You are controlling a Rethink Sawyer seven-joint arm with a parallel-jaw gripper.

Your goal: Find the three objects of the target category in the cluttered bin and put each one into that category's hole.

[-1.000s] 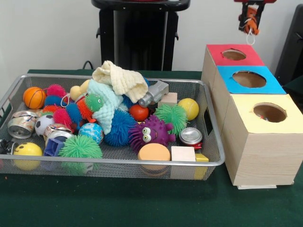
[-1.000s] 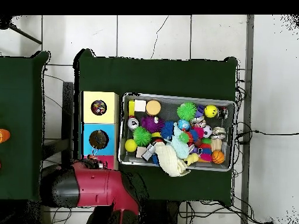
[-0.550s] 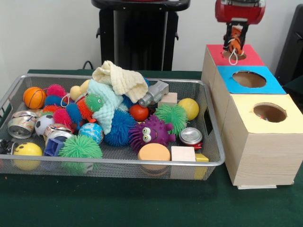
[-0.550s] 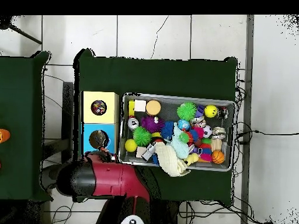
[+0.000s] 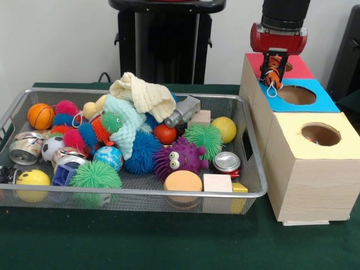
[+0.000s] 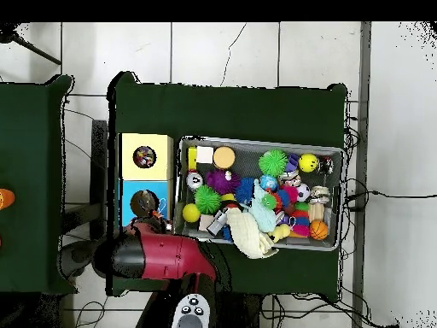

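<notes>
At the left of the green desk [image 5: 169, 247] we see the wire bin [image 5: 135, 194], packed with clutter. Along its left end lie an orange ball [image 5: 40, 115], a dented can [image 5: 25, 147], a soccer-pattern ball [image 5: 52, 146] and a yellow smiley ball [image 5: 32, 179]. Next come a green spiky ball [image 5: 94, 175] at the bin's near edge and a globe-print ball [image 5: 108, 157] just behind it. In the middle, a cream cloth [image 5: 143, 95] is heaped on a pale teal cloth [image 5: 126, 126], with a blue spiky ball [image 5: 142, 152] below them. Further right sit a purple spiky toy with eyes [image 5: 179, 157], a round orange disc [image 5: 183, 181] at the near edge, a second green spiky ball [image 5: 203, 139], a wooden cube [image 5: 217, 183], a silver can [image 5: 226, 161] and a yellow ball [image 5: 225, 129].

Beside the bin's right end stands the wooden box row with a yellow-topped hole [image 5: 320, 134] nearest, a blue-topped hole [image 5: 296, 94] in the middle and a red top [image 5: 295, 68] at the far end.

The tool [image 5: 272, 70] hangs over the seam between the red and blue tops, clamped on a small orange toy [image 5: 273, 63] whose white loop dangles toward the blue top. In the overhead view the red arm [image 6: 158, 256] covers the red end of the box row.
</notes>
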